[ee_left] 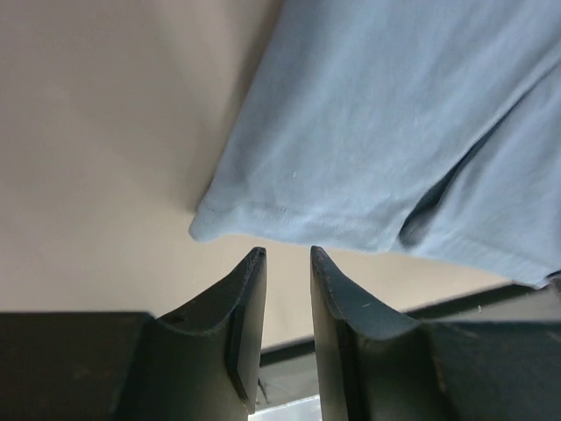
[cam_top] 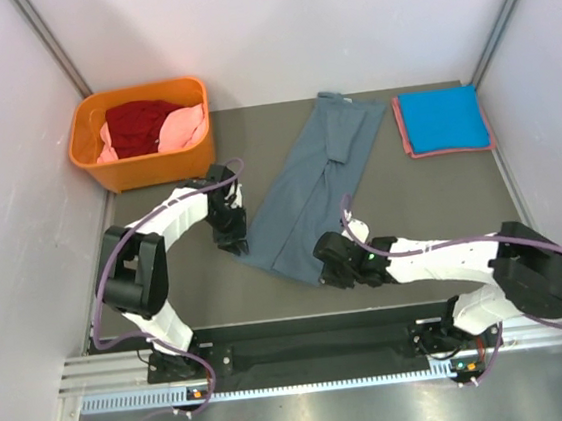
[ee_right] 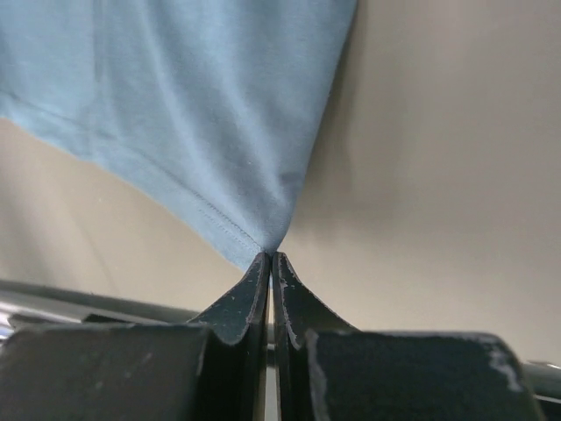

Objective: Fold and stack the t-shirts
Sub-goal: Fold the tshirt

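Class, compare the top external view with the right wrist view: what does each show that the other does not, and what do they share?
Only the top view: the orange basket holding a dark red tee and a pink tee, the bright blue tee folded on a salmon-red tee, and the left gripper. Only the right wrist view: the right gripper pinched shut on a hem corner, stitching visible. Both: the grey-blue t-shirt on the table.

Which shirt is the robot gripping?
The big grey-blue t-shirt spread mid-table: the right gripper pinches its corner. The bright blue tee lies folded; dark red tee and pink tee sit in the basket.
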`<state>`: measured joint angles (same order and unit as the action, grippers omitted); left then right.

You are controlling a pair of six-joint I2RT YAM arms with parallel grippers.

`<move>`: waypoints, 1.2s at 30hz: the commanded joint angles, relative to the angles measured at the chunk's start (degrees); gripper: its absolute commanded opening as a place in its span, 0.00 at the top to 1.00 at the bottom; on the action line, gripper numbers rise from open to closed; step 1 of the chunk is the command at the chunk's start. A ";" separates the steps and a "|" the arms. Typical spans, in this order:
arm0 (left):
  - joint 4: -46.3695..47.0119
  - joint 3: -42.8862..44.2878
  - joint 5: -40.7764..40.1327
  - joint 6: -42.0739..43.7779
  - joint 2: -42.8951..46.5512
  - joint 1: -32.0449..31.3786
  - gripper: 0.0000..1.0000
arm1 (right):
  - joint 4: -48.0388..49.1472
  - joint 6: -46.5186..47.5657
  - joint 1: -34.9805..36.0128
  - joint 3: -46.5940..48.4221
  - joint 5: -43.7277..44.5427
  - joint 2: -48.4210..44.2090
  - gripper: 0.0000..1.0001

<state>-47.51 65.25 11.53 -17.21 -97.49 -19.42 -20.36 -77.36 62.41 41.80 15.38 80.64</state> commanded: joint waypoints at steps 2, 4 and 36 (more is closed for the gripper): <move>0.76 -2.50 2.90 -0.46 5.12 -1.93 0.70 | -5.99 7.64 0.34 -1.63 2.90 -5.75 1.00; -0.22 -3.98 1.23 -0.98 7.22 -2.72 0.70 | -7.58 9.68 -0.01 -2.77 2.99 -7.95 1.00; 18.84 -20.60 8.32 -11.18 6.97 -14.41 0.68 | -19.89 11.18 -0.01 -14.99 -0.43 -29.75 1.00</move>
<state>-32.01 45.63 21.23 -28.71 -89.43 -33.17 -39.03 -67.00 62.35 27.35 15.57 50.65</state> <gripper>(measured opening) 0.346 0.007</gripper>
